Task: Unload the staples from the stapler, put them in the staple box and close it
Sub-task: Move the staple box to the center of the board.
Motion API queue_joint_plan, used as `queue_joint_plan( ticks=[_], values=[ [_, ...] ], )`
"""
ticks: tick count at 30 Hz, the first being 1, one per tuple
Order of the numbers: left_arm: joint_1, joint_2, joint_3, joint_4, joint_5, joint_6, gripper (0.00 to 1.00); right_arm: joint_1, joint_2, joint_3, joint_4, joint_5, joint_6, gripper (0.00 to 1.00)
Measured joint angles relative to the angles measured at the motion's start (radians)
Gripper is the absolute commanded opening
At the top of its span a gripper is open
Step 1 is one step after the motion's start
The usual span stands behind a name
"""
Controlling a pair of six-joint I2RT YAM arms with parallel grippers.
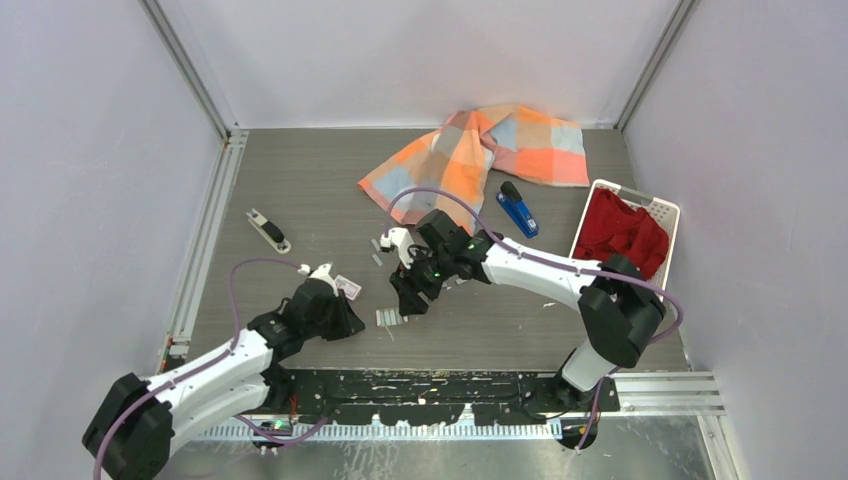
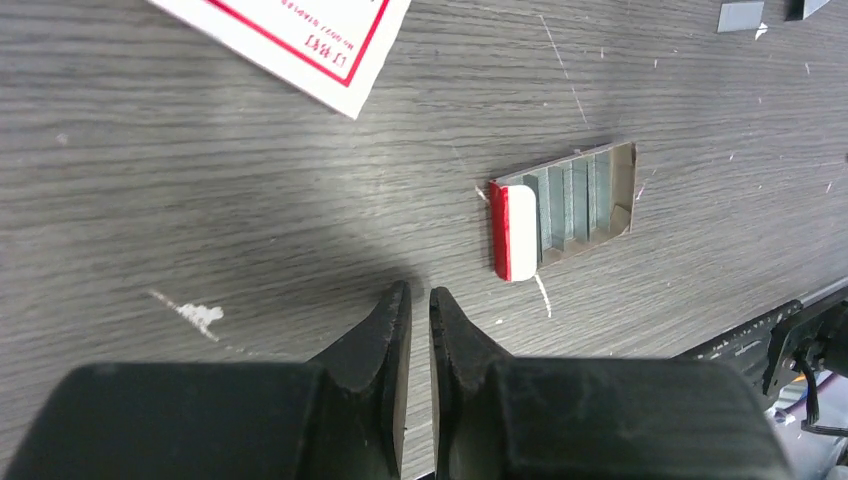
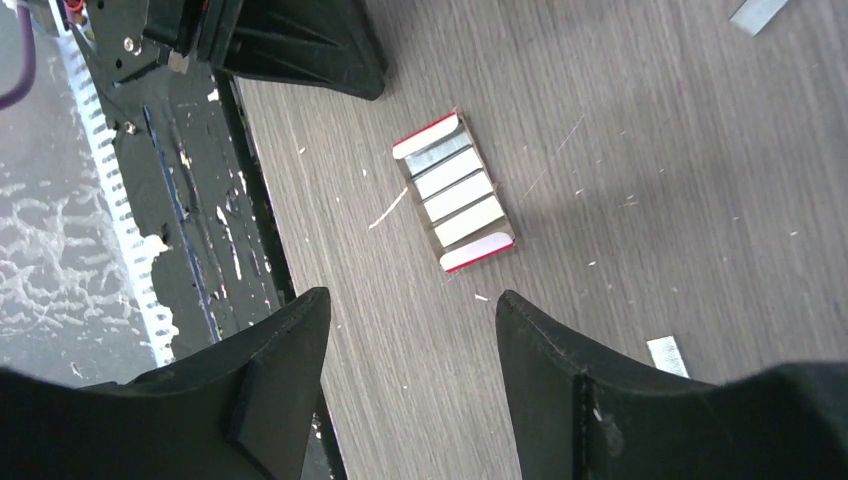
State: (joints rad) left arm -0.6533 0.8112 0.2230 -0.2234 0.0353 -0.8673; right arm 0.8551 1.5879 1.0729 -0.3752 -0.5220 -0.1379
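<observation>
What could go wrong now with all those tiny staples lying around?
The open right tool hangs near the small brown tray of silver staple rows; a clumsy pinch might tip it and spill them. Loose silver-grey staple strips lie flat on the grey wood-grain table; a passing arm could sweep those tiny pieces away.

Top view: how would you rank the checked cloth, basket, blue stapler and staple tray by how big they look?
Largest to smallest:
1. checked cloth
2. basket
3. blue stapler
4. staple tray
The last two differ clearly in size, with the stapler about twice as long.
</observation>
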Motion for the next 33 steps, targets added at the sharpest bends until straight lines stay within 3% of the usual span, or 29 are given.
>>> queue_joint_plan(
  ticks=[11,22,33],
  values=[
    [0.000,0.201,0.043,0.174,0.069,0.015,0.09,0.000,0.000,-0.083,0.090,0.022,0.050,0.68],
    [0.000,0.238,0.042,0.222,0.126,0.011,0.09,0.000,0.018,-0.113,0.163,0.148,0.173,0.68],
    [-0.017,0.269,0.042,0.265,0.161,0.006,0.11,0.035,0.133,-0.097,0.157,0.227,0.213,0.66]
  ],
)
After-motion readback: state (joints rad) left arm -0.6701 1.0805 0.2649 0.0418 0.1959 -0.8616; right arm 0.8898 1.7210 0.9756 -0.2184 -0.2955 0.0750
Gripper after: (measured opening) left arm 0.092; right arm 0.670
